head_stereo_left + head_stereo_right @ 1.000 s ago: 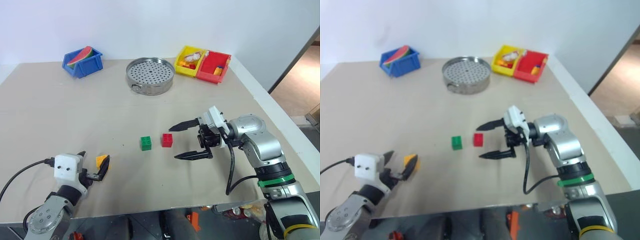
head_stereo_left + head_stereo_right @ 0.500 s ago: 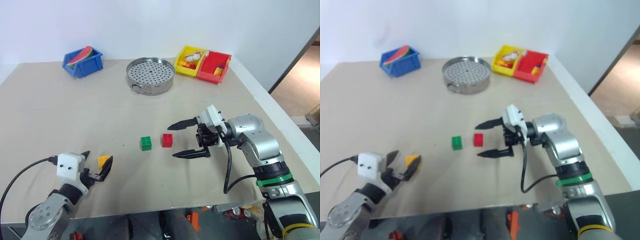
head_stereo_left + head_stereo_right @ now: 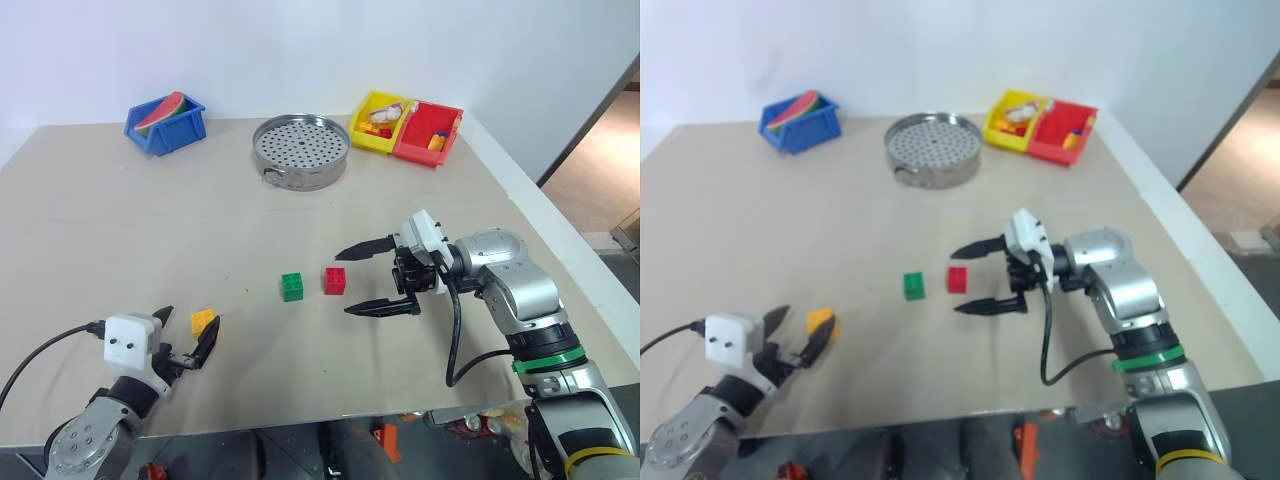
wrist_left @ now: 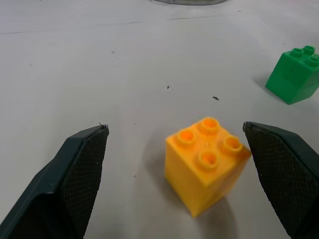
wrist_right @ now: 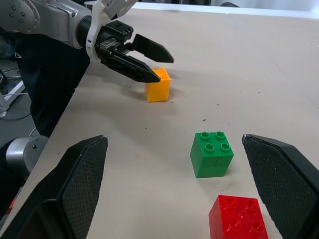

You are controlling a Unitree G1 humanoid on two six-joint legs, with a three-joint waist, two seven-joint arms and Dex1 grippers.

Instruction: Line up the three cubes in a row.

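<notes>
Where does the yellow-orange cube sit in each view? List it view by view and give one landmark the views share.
Left eye view: yellow-orange cube, near the front left, just ahead of the open left gripper.
Right eye view: same spot.
Left wrist view: between the fingers, nearer one of them.
Right wrist view: far side, beside the left gripper.
Shared landmark: the green cube.

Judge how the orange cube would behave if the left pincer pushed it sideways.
The orange cube looks like rigid plastic, so probably stiff and light. Flat-sided, it should slide, not roll. It looks slightly taller than wide, so a high push might tip it.
</notes>
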